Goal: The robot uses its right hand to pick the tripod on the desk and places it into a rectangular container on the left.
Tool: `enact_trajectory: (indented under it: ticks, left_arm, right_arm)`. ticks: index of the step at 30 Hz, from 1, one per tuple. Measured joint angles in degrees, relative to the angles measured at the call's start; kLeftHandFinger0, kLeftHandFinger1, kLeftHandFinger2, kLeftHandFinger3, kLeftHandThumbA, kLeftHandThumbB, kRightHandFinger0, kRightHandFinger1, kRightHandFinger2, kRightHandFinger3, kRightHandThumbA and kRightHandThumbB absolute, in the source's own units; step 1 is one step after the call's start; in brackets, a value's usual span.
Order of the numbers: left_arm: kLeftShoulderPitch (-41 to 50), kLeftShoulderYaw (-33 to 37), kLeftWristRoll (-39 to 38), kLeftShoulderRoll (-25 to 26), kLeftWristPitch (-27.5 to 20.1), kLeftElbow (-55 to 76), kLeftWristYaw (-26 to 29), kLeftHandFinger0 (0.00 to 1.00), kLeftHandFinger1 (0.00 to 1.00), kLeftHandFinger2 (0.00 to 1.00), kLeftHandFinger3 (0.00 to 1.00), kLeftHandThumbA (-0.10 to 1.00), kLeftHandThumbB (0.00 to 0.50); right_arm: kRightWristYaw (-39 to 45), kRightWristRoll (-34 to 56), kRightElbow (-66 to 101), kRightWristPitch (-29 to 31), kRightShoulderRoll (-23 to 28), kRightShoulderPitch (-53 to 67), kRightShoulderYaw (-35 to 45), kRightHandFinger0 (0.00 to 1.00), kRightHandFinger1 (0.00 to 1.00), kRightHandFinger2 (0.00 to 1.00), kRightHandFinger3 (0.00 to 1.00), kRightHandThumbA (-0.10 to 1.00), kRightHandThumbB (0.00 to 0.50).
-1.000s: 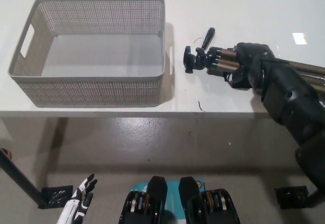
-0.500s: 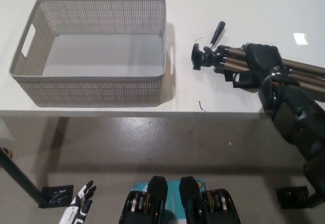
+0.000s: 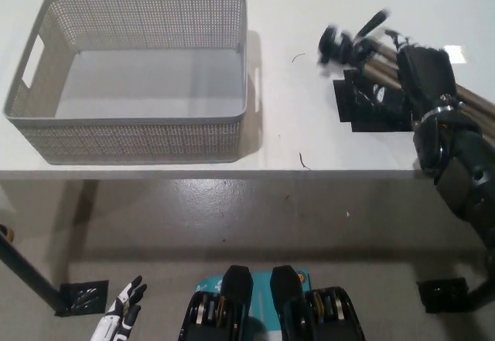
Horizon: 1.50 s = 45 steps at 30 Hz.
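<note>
The tripod (image 3: pixel 363 47) has a black head with a handle and brown-gold legs. It looks blurred and lies slanted at the table's right side, its head pointing left. My black right hand (image 3: pixel 421 70) is shut on the legs just behind the head. Dark patches (image 3: pixel 371 105) show on the table below it, so it appears raised off the surface. The grey perforated rectangular container (image 3: pixel 139 140) stands on the left of the table with nothing inside it. My white left hand (image 3: pixel 124 318) hangs low at the bottom left, below the table, fingers apart.
The white table (image 3: pixel 286 132) ends in a front edge across the middle of the picture, with grey floor beneath. A small dark thread (image 3: pixel 302 161) lies near that edge. Black table feet (image 3: pixel 81 296) sit on the floor at both sides.
My right hand has moved right and toward the far side with the tripod in it, away from the container. The tripod's head has swung upward in the picture and blurred. The picture shifted slightly.
</note>
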<state>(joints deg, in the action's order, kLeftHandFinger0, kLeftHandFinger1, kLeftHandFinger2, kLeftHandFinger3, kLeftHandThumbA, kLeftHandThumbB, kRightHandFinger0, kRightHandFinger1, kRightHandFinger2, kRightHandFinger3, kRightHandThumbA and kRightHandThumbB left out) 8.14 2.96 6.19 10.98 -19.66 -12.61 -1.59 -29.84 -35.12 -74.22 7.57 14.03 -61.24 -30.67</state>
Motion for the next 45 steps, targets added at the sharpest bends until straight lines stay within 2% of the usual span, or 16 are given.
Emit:
enact_trajectory:
  ticks: [2,4,8,14,19,22,24,26,29,32,34,38,39,41,44,45]
  left_arm:
    - [0.07,-0.01,-0.04,0.0,0.0,-0.02,0.0,1.0,1.0,1.0,1.0,1.0,0.16]
    - [0.08,0.0,-0.07,0.0,0.0,-0.02,0.0,1.0,1.0,1.0,1.0,1.0,0.168]
    - [0.15,-0.01,-0.12,0.01,0.0,-0.02,0.0,1.0,1.0,1.0,1.0,1.0,0.17]
    - [0.38,0.0,-0.13,0.01,-0.02,-0.01,0.0,1.0,1.0,1.0,1.0,1.0,0.145]
    - [0.55,0.0,-0.18,0.02,-0.09,-0.01,-0.01,1.0,1.0,1.0,1.0,1.0,0.171]
    - [0.55,0.01,-0.17,0.03,-0.09,-0.01,-0.01,1.0,1.0,1.0,1.0,1.0,0.172]
    - [0.54,0.07,-0.15,0.04,-0.09,-0.01,-0.02,1.0,1.0,1.0,1.0,1.0,0.154]
    - [0.56,0.1,-0.15,0.04,-0.09,-0.02,-0.02,1.0,1.0,1.0,1.0,1.0,0.156]
    - [0.56,0.18,-0.14,0.04,-0.09,-0.01,-0.03,1.0,1.0,1.0,1.0,1.0,0.149]
    - [0.57,0.32,-0.14,0.03,-0.09,0.0,-0.06,1.0,1.0,1.0,1.0,1.0,0.15]
    - [0.58,0.44,-0.14,0.03,-0.09,0.02,-0.13,1.0,1.0,1.0,1.0,1.0,0.152]
    - [0.56,0.66,-0.14,0.03,-0.1,0.05,-0.55,1.0,1.0,1.0,1.0,1.0,0.151]
    - [0.55,0.7,-0.14,0.02,-0.12,0.05,-0.62,1.0,1.0,1.0,1.0,1.0,0.144]
    - [0.59,0.77,-0.13,0.03,-0.14,0.08,-0.73,1.0,1.0,1.0,1.0,1.0,0.132]
    - [0.92,0.78,-0.13,0.03,-0.14,0.39,-0.89,1.0,1.0,1.0,1.0,1.0,0.125]
    - [1.03,0.79,-0.14,0.03,-0.14,0.64,-1.0,1.0,1.0,1.0,1.0,1.0,0.126]
  right_arm:
    - [-1.43,-0.53,4.17,0.05,0.5,0.03,0.37,0.0,0.42,0.84,0.9,-0.1,0.151]
    - [-2.03,-1.33,7.44,0.07,0.81,0.04,0.43,0.0,0.3,0.79,0.8,-0.1,0.166]
    - [-3.45,-3.28,15.94,0.3,1.4,-0.15,0.55,0.0,0.23,0.76,0.71,-0.1,0.182]
    - [-4.53,-6.39,26.42,0.52,1.64,-1.78,0.73,0.0,0.24,0.77,0.77,-0.1,0.105]
    - [-4.54,-8.8,33.0,0.47,1.59,-4.82,0.88,0.0,0.22,0.73,0.84,-0.1,0.14]
    - [-4.49,-10.32,35.33,0.46,1.28,-6.81,0.76,0.0,0.12,0.63,0.69,-0.1,0.135]
    - [-4.49,-11.65,36.56,0.51,0.64,-8.83,0.43,0.0,0.0,0.51,0.5,-0.1,0.183]
    - [-4.49,-12.81,36.53,0.55,-0.4,-10.47,-0.25,0.0,0.0,0.48,0.35,-0.1,0.249]
    - [-4.49,-14.4,35.53,0.64,-3.22,-12.89,-1.94,0.0,0.0,0.47,0.27,-0.1,0.216]
    - [-4.52,-15.31,32.48,0.85,-7.23,-14.99,-3.27,0.0,0.0,0.41,0.17,-0.1,0.24]
    - [-4.55,-15.72,29.42,0.83,-10.76,-16.41,-4.04,0.0,0.0,0.48,0.03,-0.1,0.282]
    - [-5.77,-16.41,17.32,1.26,-20.47,-20.04,-5.95,0.0,0.0,0.56,0.12,-0.1,0.264]
    - [-5.78,-16.45,14.11,1.54,-22.31,-20.6,-6.36,0.0,0.03,0.6,0.26,-0.1,0.22]
    - [-5.25,-16.53,9.57,1.76,-25.46,-21.31,-7.45,0.0,0.05,0.58,0.19,-0.1,0.308]
    - [-4.81,-17.32,1.99,2.11,-30.07,-21.81,-11.41,0.0,0.0,0.3,0.22,-0.1,0.363]
    - [-4.61,-17.75,-0.31,2.25,-31.33,-21.74,-12.99,0.0,0.0,0.28,0.21,-0.1,0.371]
